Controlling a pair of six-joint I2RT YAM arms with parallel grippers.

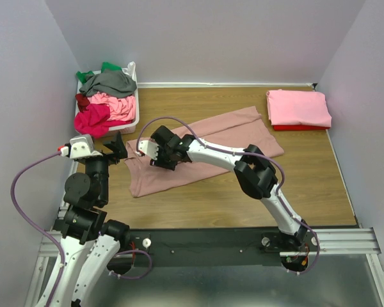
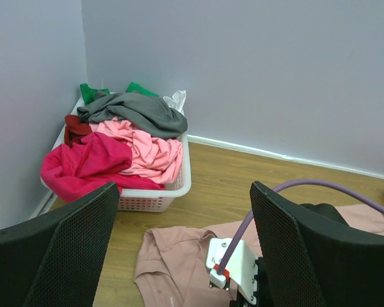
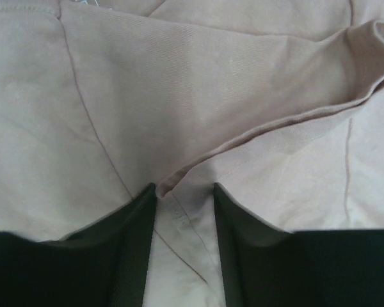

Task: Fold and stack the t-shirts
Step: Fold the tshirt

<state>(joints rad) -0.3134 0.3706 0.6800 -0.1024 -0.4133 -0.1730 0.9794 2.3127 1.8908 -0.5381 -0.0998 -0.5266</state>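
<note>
Two arms are out over the wooden table (image 1: 307, 185), and all the action is on the right. The right gripper (image 1: 152, 153) is low over the left end of the dusty-pink t-shirt (image 1: 243, 125), which lies spread across the middle of the table. From the wrist view its fingers (image 3: 128, 249) stand partly apart, tips against the cloth (image 3: 147, 96). A raised folded edge of the shirt runs right down to the gap and meets the tip of one finger. The pads have not clamped anything.

The left gripper (image 1: 115, 148) hovers just beside the shirt's left edge with its jaws spread wide and nothing between them (image 2: 184, 192). The shirt's collar end (image 2: 173, 262) lies below it.

At the far left corner sits a white basket (image 1: 136, 105) heaped with grey (image 1: 109, 82), bright pink (image 1: 93, 120) and green (image 1: 109, 66) tees. At far right, a folded pink tee (image 1: 297, 107) rests on a red one (image 1: 301, 127).
</note>
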